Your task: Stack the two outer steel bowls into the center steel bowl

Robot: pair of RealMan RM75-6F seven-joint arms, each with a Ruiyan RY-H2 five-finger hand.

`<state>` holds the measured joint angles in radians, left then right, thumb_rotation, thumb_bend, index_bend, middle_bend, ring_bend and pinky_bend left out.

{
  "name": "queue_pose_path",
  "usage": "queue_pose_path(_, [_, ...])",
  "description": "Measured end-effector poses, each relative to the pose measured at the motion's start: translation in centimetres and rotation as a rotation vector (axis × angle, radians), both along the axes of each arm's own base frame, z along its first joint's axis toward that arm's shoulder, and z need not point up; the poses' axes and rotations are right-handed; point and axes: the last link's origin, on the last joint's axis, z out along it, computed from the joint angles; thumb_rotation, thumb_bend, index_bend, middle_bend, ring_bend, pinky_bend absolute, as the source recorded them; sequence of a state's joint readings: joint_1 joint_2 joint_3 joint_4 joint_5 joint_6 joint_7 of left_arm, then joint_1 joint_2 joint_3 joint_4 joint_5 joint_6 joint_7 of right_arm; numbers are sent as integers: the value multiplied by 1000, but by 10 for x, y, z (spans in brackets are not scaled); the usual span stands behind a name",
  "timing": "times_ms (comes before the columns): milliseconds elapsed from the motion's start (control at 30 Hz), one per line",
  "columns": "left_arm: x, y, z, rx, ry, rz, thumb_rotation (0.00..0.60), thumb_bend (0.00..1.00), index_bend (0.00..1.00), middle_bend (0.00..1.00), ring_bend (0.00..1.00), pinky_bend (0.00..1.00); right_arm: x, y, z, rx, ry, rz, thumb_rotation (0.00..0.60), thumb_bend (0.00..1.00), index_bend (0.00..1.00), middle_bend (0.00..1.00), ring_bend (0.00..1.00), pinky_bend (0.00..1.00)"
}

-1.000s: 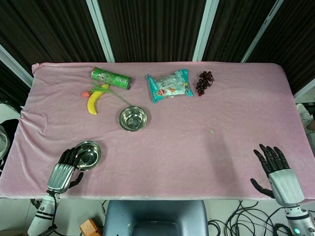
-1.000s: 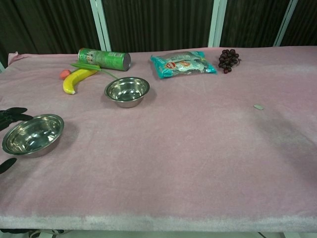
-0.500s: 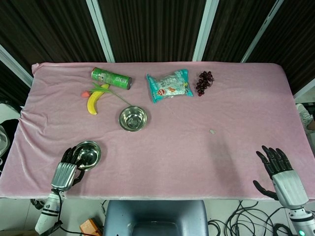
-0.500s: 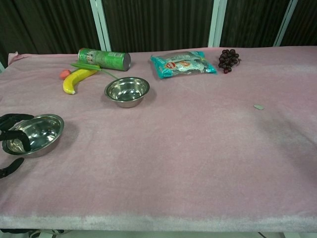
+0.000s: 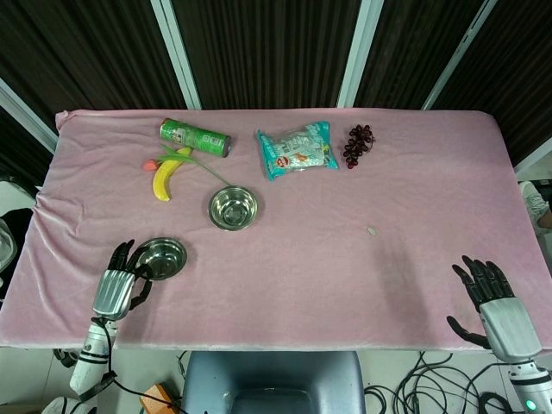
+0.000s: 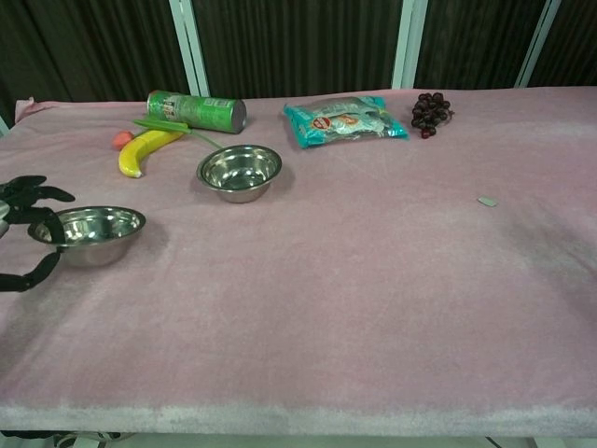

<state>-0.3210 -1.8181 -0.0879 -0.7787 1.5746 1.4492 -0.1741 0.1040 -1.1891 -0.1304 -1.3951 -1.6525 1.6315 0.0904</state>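
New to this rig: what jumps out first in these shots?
The left hand gripping the rim of a steel bowl near the table's front left edge. A second steel bowl sits farther back, near a banana and green can. The right hand is open at front right.

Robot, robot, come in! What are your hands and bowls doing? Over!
Left hand grips near steel bowl by its rim. Right hand open, holding nothing. Center steel bowl sits alone. Nothing lies between the bowls.
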Motion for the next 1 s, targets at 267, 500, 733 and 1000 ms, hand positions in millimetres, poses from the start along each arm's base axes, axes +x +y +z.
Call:
queue_pose_path(267, [34, 44, 24, 97, -96, -36, 600, 483, 677, 201, 36, 100, -11, 1, 4, 7, -3, -35, 600, 385, 0, 0, 0, 0])
queue_pose_path(500, [63, 77, 28, 100, -121, -35, 600, 475, 653, 204, 39, 100, -18, 1, 6, 3, 20, -30, 600, 385, 0, 0, 0, 0])
queue_pose_path(733, [131, 124, -4, 48, -110, -75, 600, 473, 624, 207, 42, 99, -34, -1, 15, 4, 40, -75, 600, 385, 0, 0, 0, 0])
queue_pose_path(1000, [145, 139, -48, -9, -27, -34, 600, 462, 569, 199, 42, 100, -42, -4, 22, -5, 35, -111, 600, 385, 0, 0, 0, 0])
